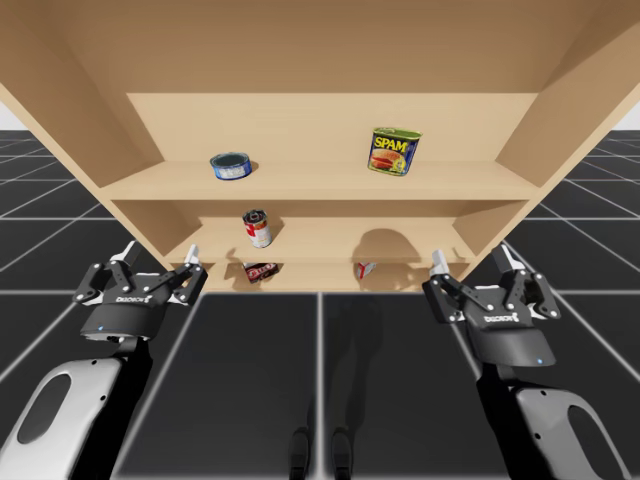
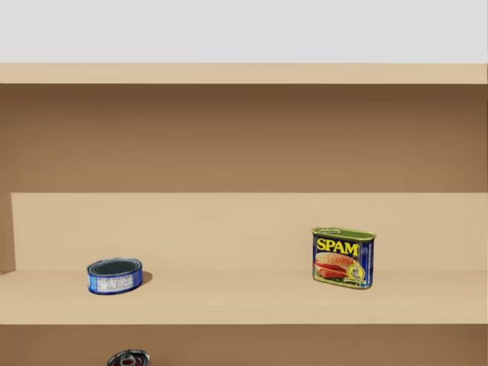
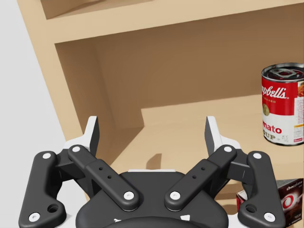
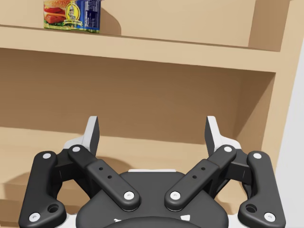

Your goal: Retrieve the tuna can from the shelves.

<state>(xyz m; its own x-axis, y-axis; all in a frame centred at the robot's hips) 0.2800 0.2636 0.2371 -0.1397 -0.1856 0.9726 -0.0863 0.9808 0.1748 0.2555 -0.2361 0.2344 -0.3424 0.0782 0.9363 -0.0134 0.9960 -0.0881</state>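
High view puts the blue tuna can (image 1: 231, 166) on the upper shelf (image 1: 320, 182), left part, well above the left end effector (image 1: 160, 252) and right end effector (image 1: 470, 256); head view shows it squat, probably rigid, light and slick, best pinched across its round wall; both wrist views show fingers spread wide, empty.

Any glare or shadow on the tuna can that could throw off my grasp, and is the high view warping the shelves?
Head view: tuna can evenly lit, no glare, a short shadow beside it. High view: the shelves splay outward at the sides, wide-angle look; a rounded shadow on the back wall one level down. Left wrist view: a small shadow ahead of my left tool.
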